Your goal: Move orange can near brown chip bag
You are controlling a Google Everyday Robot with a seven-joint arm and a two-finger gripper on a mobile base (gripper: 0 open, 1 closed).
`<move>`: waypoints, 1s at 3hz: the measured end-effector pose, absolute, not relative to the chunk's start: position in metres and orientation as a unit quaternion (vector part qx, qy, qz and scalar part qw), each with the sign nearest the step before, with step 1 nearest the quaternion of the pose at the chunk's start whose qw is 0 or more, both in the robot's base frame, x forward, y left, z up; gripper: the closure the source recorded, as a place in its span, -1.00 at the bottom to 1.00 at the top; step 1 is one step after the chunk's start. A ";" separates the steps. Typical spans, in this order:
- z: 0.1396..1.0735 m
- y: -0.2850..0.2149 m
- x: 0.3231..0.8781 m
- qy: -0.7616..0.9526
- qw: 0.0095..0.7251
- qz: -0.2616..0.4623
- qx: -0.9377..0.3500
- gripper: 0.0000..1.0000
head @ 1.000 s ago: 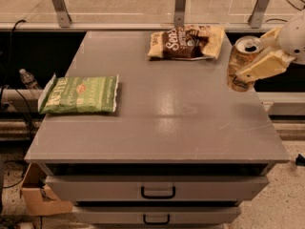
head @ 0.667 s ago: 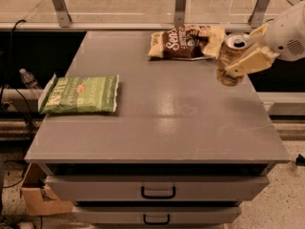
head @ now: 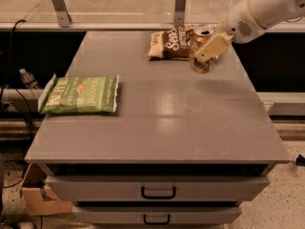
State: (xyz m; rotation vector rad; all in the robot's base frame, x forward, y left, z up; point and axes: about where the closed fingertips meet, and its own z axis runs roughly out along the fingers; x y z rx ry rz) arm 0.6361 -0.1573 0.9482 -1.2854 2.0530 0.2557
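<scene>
Tabletop (head: 157, 128) of matte grey, faintly scuffed and catching a soft sheen near its centre, fills most of the camera view, capping a cabinet with two drawers (head: 157, 189) whose dark handles face the camera. At the far right corner of the surface the robot's white arm (head: 267, 6) reaches in from the upper right, and its gripper (head: 206, 50) is clamped on the orange can (head: 200, 64), one cream finger (head: 213, 46) crossing the can's side. The can stands roughly upright with its silver top open to view, held up clear of the table. It hangs in front of the right half of the brown chip bag (head: 169, 44), which lies flat along the far edge. A green chip bag (head: 78, 95) lies flat near the left edge, well apart from both. Two metal posts (head: 180, 4) rise behind the table against a pale back ledge. To the left, below table level, a water bottle (head: 28, 78) rests on a pipe-like rail, and a cardboard box (head: 40, 197) sits on the speckled floor (head: 281, 209) by the cabinet's lower left corner.
</scene>
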 end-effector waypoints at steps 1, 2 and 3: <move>0.939 -0.142 0.667 0.810 0.331 0.112 -0.471 1.00; 0.927 -0.139 0.691 0.825 0.327 0.117 -0.447 1.00; 0.913 -0.142 0.710 0.835 0.328 0.119 -0.425 1.00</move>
